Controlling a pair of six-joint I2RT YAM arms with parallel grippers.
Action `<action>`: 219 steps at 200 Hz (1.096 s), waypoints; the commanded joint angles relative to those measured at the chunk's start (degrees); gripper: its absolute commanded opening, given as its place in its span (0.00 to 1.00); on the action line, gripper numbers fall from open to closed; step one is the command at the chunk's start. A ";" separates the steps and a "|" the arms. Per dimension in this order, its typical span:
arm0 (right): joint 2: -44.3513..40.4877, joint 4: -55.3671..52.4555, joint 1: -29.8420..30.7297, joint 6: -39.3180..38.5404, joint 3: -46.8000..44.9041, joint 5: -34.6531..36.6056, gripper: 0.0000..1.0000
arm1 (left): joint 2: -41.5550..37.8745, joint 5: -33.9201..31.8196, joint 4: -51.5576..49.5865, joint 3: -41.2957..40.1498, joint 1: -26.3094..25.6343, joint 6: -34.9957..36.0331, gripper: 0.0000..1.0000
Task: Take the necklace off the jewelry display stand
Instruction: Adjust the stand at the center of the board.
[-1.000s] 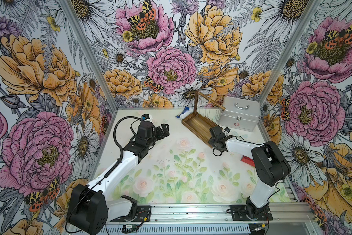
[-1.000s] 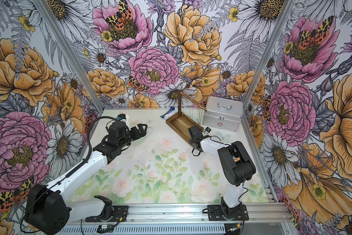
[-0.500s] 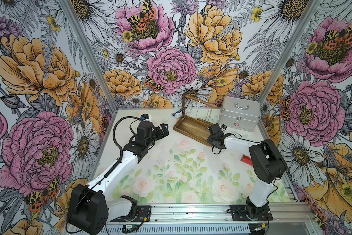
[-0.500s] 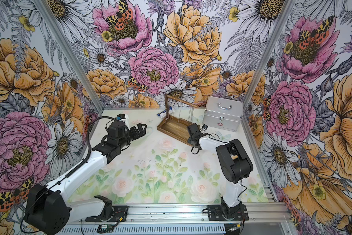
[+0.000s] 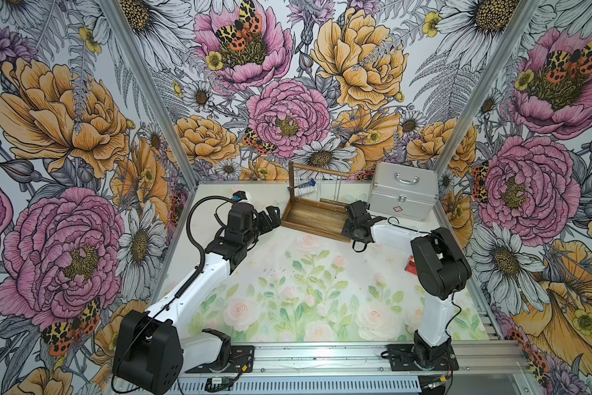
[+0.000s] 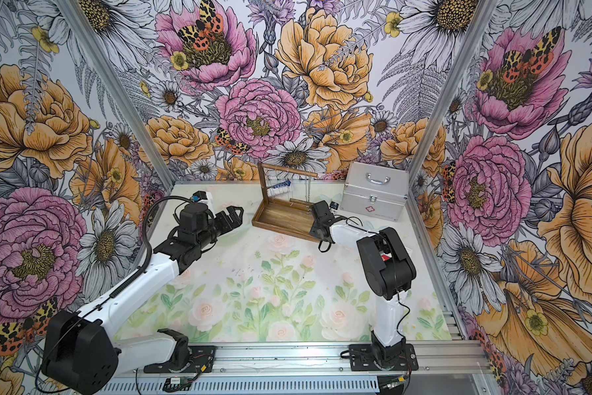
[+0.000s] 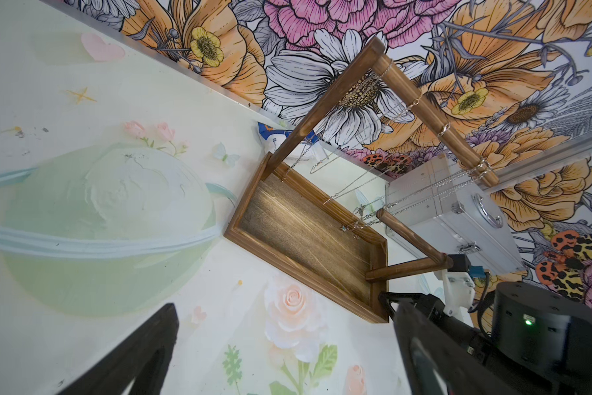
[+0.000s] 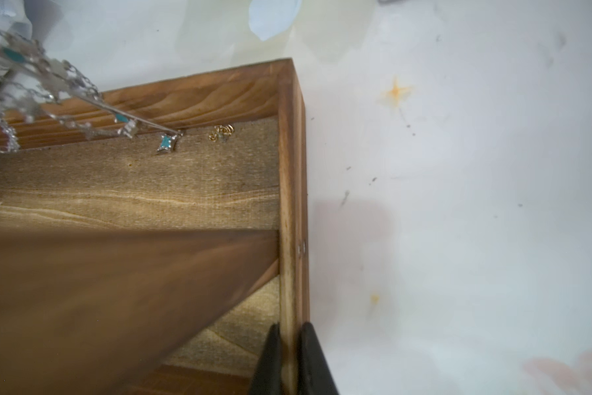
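The jewelry display stand (image 5: 308,219) (image 6: 280,217) is a brown wooden tray with an upright post and a top rod, near the back of the table. Several thin silver chains hang from the rod; which is the task's necklace (image 7: 424,191) I cannot tell. A teal pendant (image 8: 166,143) dangles over the tray floor. My right gripper (image 8: 289,337) (image 5: 347,225) is shut on the tray's end rim (image 8: 289,205), one finger inside and one outside. At the tray's other end my left gripper (image 5: 270,219) (image 7: 277,301) is open and holds nothing.
A silver metal case (image 5: 402,195) stands just right of the stand, close to the right arm. A blue and white tube (image 5: 306,186) lies behind the stand by the back wall. A small gold piece (image 8: 222,132) lies in the tray. A red object (image 5: 411,265) sits beside the right arm.
The stand has swung round in my right gripper's hold: its post end moved left, and the tray now lies more across the table. The left arm has stayed put.
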 commanded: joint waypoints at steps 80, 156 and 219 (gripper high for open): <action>1.37 -2.46 -0.22 -11.74 2.76 -4.94 0.09 | -0.77 0.67 -1.09 1.20 2.75 -1.29 0.99; 0.89 -2.54 -3.21 -16.44 1.80 -5.76 0.08 | 0.06 1.16 -1.09 1.34 3.45 -1.46 0.99; -0.37 -2.48 -4.19 -18.74 1.18 -6.19 0.09 | 0.50 1.87 -1.09 1.38 4.14 -1.80 0.99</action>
